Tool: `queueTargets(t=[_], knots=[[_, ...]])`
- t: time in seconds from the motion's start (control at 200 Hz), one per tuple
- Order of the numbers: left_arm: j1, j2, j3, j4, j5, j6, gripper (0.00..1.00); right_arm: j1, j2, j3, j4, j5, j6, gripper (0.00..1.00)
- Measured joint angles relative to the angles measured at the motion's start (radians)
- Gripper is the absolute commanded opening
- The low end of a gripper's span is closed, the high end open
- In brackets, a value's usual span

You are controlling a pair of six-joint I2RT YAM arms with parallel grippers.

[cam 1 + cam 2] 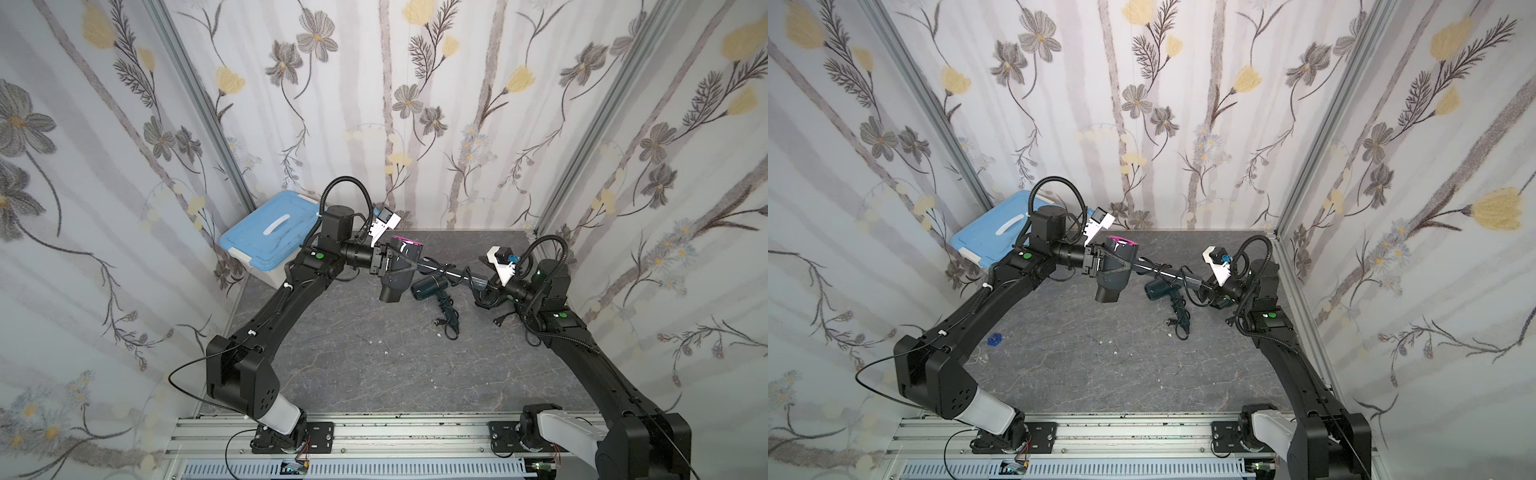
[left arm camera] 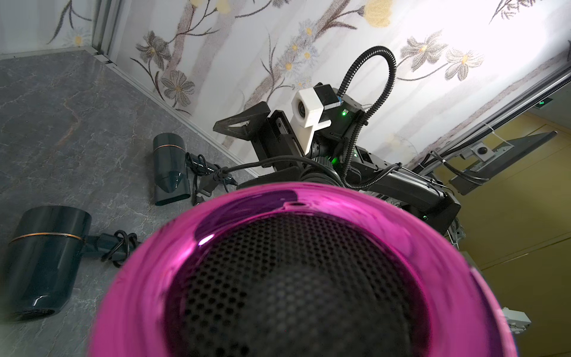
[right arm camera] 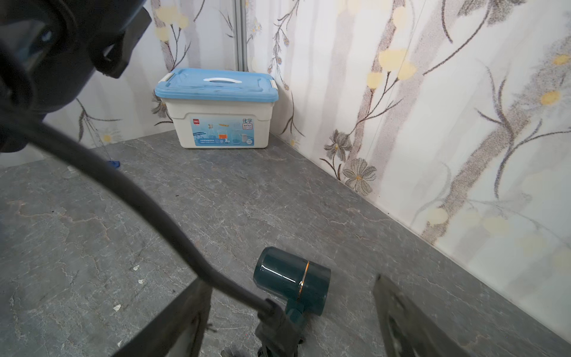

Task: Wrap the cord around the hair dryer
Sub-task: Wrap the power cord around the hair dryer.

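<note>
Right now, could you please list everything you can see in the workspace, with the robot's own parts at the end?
hair dryer: one, dark grey with a magenta rear ring, held above the table.
cord: one, black, passing between the right gripper's fingers.
teal hair dryers: two, dark teal, lying on the table; the second nearer the right wall.
storage box: one, white with a blue lid, far left corner.
blue scrap: one, blue, on the table beside the left arm.
table: one, grey marble pattern, under everything.
left gripper: one, black, shut on the hair dryer.
right gripper: one, black, open around the cord.
</note>
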Motion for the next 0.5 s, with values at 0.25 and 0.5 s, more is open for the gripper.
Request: queueTargets(t=[0.25, 0.5], knots=[[-0.005, -0.004, -0.002, 0.051, 0.001, -0.042, 0.00, 0.011, 0.040, -0.072, 0.119, -0.079, 0.069, 0.47], [-0.010, -0.007, -0.087, 0.248, 0.003, -0.185, 0.00, 0.011, 0.035, -0.170, 0.297, -0.119, 0.213, 0.21]])
